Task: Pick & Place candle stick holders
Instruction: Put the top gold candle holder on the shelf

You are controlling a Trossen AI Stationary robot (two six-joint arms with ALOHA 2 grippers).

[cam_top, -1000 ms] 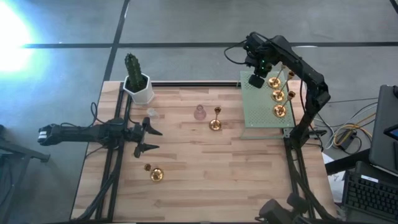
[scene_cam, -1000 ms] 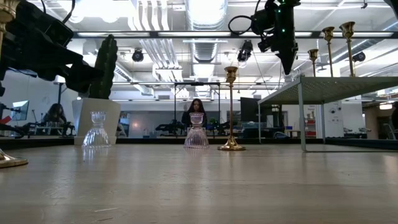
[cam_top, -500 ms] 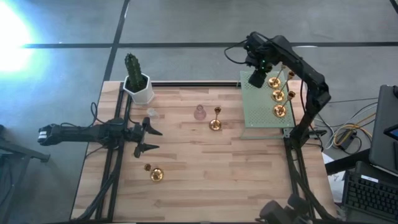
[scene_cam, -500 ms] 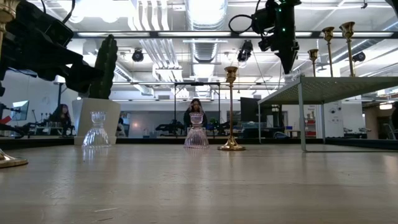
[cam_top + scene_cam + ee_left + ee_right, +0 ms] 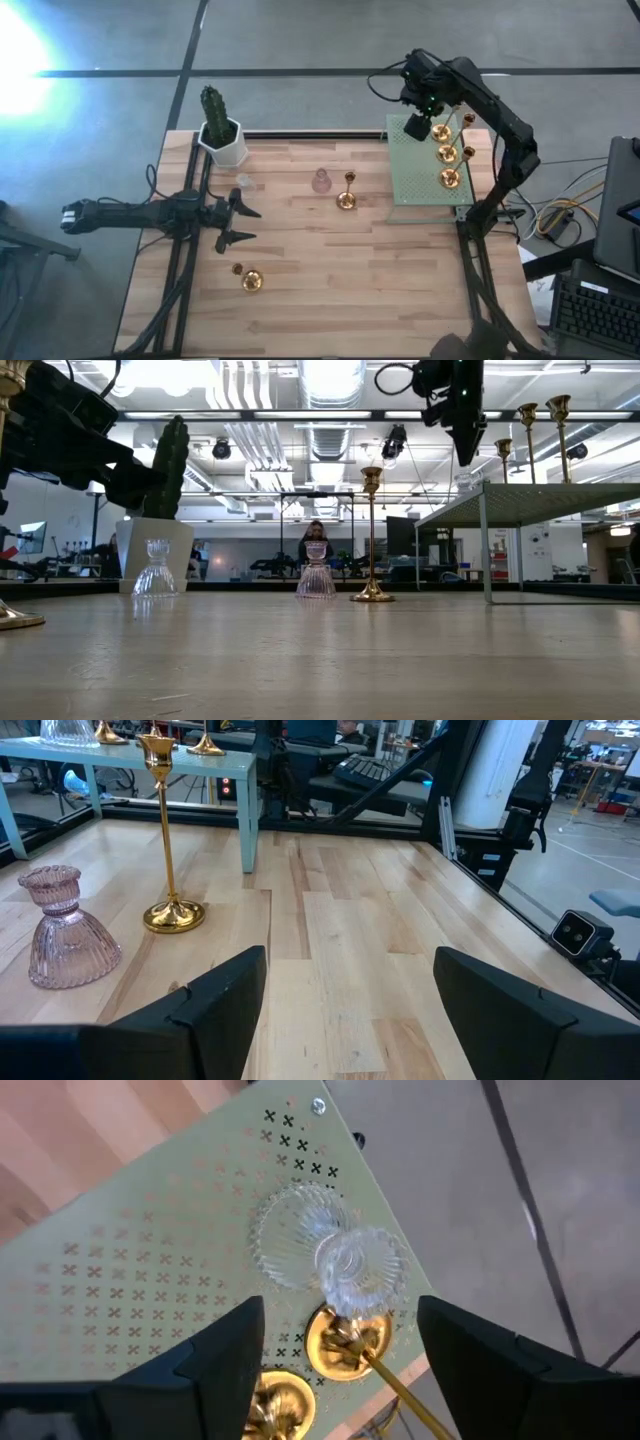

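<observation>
Hovering over the pale green perforated shelf, the right gripper hangs spread and empty above the clear ribbed glass candle holder standing there beside gold brass ones; placing looks done; next fetch the pink glass holder; the left gripper waits, released.

My high camera looks straight down on the whole wooden table. Low camera sits at tabletop level, facing across into the room. Left wrist looks level and close over the boards; right wrist looks down, close, on the perforated green platform, shared with high view.
</observation>
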